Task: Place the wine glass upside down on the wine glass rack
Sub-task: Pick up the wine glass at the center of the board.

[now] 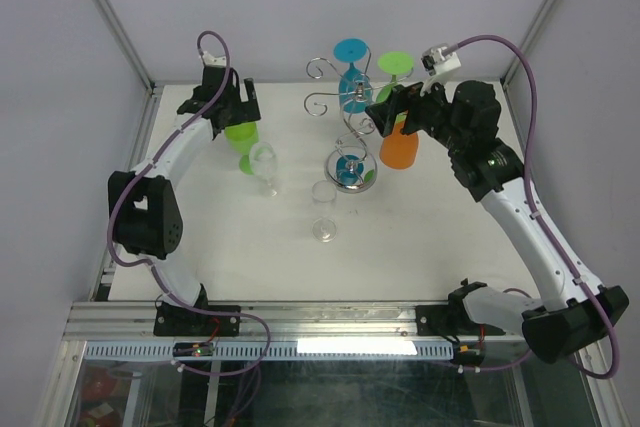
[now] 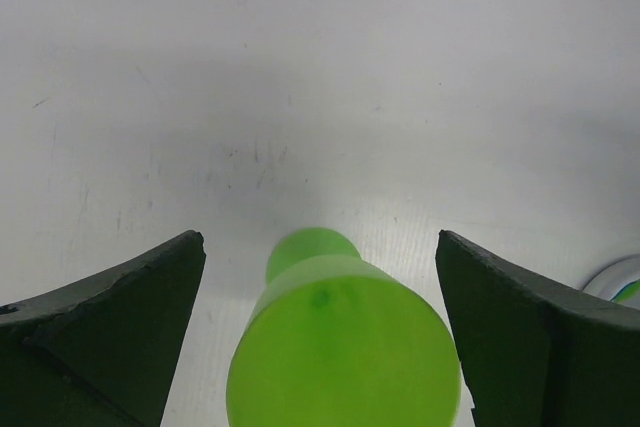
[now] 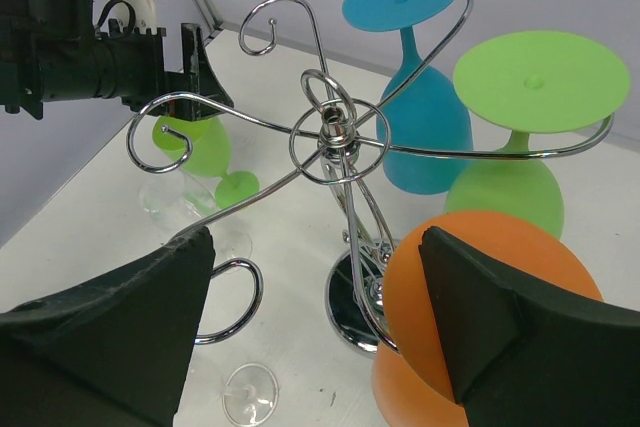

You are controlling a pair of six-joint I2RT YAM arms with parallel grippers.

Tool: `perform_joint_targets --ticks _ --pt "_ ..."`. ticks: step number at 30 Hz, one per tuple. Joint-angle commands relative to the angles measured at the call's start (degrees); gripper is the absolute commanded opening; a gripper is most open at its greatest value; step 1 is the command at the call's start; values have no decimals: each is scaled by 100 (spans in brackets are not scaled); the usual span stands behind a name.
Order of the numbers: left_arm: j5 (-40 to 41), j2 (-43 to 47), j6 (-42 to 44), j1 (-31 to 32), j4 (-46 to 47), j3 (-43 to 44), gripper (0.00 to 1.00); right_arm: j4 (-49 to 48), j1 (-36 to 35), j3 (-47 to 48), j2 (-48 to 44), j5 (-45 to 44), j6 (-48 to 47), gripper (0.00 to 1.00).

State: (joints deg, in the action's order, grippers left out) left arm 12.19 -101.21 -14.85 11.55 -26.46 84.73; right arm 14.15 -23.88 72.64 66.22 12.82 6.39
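Note:
The chrome wine glass rack (image 1: 351, 137) stands mid-table, its hub (image 3: 335, 132) straight ahead in the right wrist view. A blue wine glass (image 3: 425, 137) and a green wine glass (image 3: 510, 187) hang upside down on its arms. An orange wine glass (image 1: 400, 149) sits by the rack; its foot lies against my right gripper's right finger, and I cannot tell whether it hangs from an arm. My right gripper (image 3: 315, 242) is open with rack wires between its fingers. My left gripper (image 1: 238, 107) is open around another green wine glass (image 2: 340, 347), with gaps on both sides.
Two clear wine glasses stand on the white table, one (image 1: 265, 160) beside the left green glass and one (image 1: 324, 209) in front of the rack; a clear foot (image 3: 250, 392) shows below my right gripper. Cage posts and walls ring the table.

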Motion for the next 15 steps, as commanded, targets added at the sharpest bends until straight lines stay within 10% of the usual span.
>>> perform_joint_targets --ticks 1,15 --pt "236 -8 -15 38 -105 231 99 296 -24 -91 -107 21 72 87" --pt "337 66 23 218 -127 193 99 -196 -22 707 34 503 228 87"
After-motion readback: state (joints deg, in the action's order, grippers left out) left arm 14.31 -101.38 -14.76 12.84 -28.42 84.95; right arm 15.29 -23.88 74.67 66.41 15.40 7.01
